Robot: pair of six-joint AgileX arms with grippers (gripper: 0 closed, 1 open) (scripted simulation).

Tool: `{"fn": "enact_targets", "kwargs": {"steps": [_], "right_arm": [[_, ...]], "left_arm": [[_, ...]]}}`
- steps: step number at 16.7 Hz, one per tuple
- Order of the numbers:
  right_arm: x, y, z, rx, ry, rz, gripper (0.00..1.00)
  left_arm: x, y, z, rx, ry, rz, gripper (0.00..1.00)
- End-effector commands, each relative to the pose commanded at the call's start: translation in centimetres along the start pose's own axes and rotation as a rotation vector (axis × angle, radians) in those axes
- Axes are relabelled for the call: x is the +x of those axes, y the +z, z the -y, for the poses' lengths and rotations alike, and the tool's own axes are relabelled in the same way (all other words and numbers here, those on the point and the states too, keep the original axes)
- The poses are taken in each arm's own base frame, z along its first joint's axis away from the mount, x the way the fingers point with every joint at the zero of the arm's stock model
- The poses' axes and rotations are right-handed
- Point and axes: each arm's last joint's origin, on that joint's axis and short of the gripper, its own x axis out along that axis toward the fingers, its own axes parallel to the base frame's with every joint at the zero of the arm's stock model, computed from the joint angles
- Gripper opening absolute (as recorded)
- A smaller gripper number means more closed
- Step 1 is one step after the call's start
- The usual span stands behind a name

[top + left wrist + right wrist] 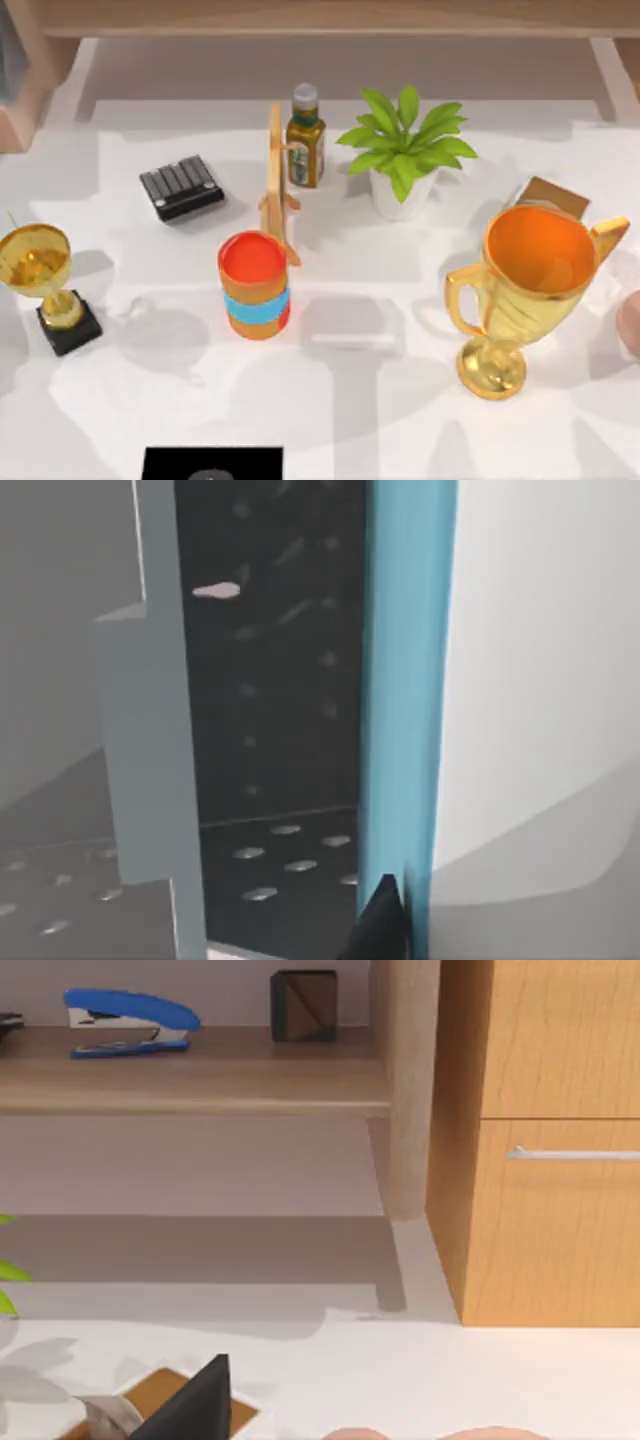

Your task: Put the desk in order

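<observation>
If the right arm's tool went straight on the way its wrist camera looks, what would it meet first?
Probably the back panel under the shelf, or the desk just before it; depth is hard to judge.

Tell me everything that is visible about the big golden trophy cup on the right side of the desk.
The big golden trophy cup stands upright on the white desk, at the right side in the top view. It looks like shiny gold metal, with an orange inside to its wide round bowl. It has two handles, one on each side, a ribbed lower bowl, a short stem and a round foot. Behind it lies a flat brown object; whether they touch cannot be told. No end effector touches the cup.
</observation>
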Motion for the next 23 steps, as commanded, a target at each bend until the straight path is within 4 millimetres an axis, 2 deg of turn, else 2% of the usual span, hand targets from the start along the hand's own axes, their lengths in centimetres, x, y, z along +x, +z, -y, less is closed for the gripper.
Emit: {"fn": "enact_targets", "kwargs": {"steps": [4, 8, 11, 15, 23], "right_arm": [[0.0, 0.0, 0.0, 0.000, 0.000, 0.000, 1.00], [0.0, 0.0, 0.0, 0.000, 0.000, 0.000, 1.00], [0.0, 0.0, 0.0, 0.000, 0.000, 0.000, 1.00], [0.0, 0.0, 0.0, 0.000, 0.000, 0.000, 1.00], [0.0, 0.0, 0.0, 0.000, 0.000, 0.000, 1.00]], "left_arm": [[0.1, -0.1, 0.0, 0.000, 0.000, -0.003, 0.00], [1.6, -0.3, -0.6, 0.006, 0.013, -0.009, 0.00], [2.9, 0.0, -0.4, 0.000, 0.001, -0.001, 0.00], [3.0, 0.0, -0.3, 0.000, 0.000, 0.000, 0.00], [3.0, 0.0, -0.3, 0.000, 0.000, 0.000, 0.60]]}}
